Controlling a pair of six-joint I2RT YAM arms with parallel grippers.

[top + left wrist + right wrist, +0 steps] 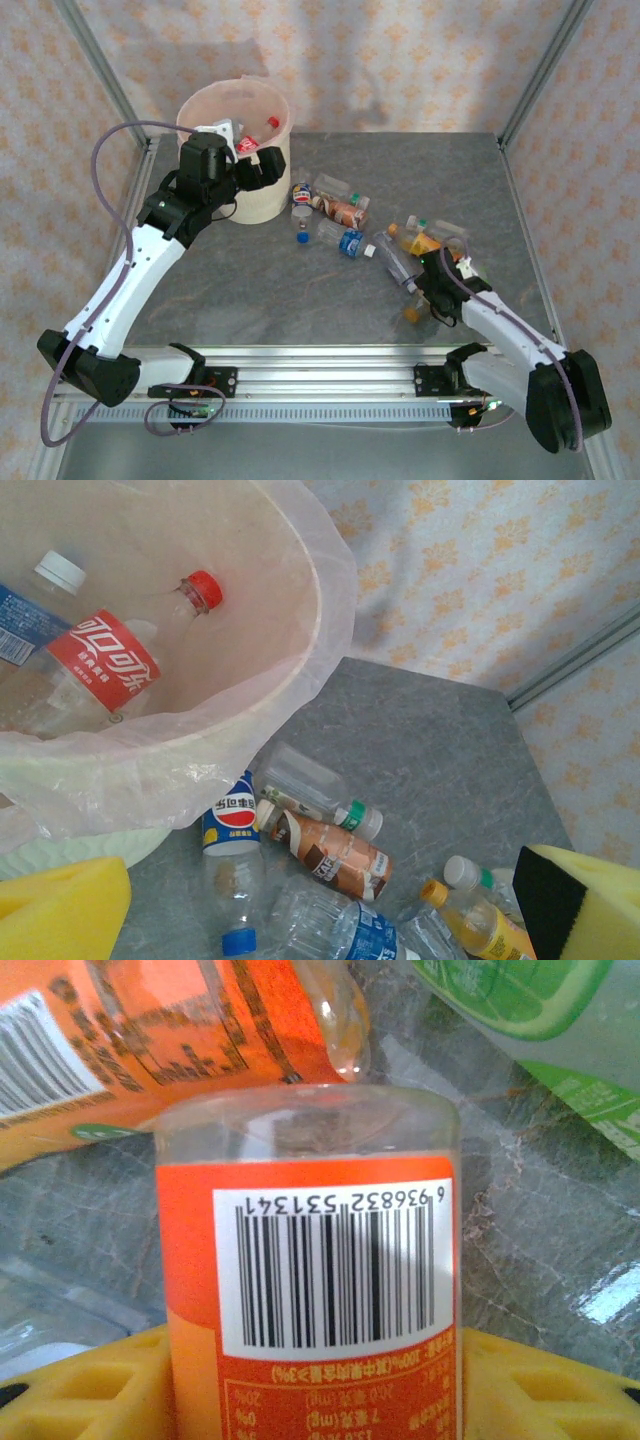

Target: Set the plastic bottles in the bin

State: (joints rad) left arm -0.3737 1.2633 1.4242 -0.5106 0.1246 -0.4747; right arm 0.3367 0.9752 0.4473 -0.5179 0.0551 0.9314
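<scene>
The left gripper [255, 160] hangs over the bin [262, 205], its jaws spread wide. The bin, a cream bucket lined with a thin pink bag, stands at the far left of the bench [230, 290]. Inside it lies a red-capped bottle [100, 660] whose red label carries white Chinese script, next to a white-capped bottle [35, 605] with a blue label.

Just right of the bin, on the bench, lie a Pepsi bottle [232, 830] with a blue cap, a brown-labelled bottle [335, 855] and other clear ones.

Further right, the right gripper [425, 295] brackets an orange-labelled bottle [310, 1290]. Its barcode reads 6 936832 531341. I cannot tell whether the jaws pinch it. A lime-printed bottle [530, 1000] with a green label lies beside it.
</scene>
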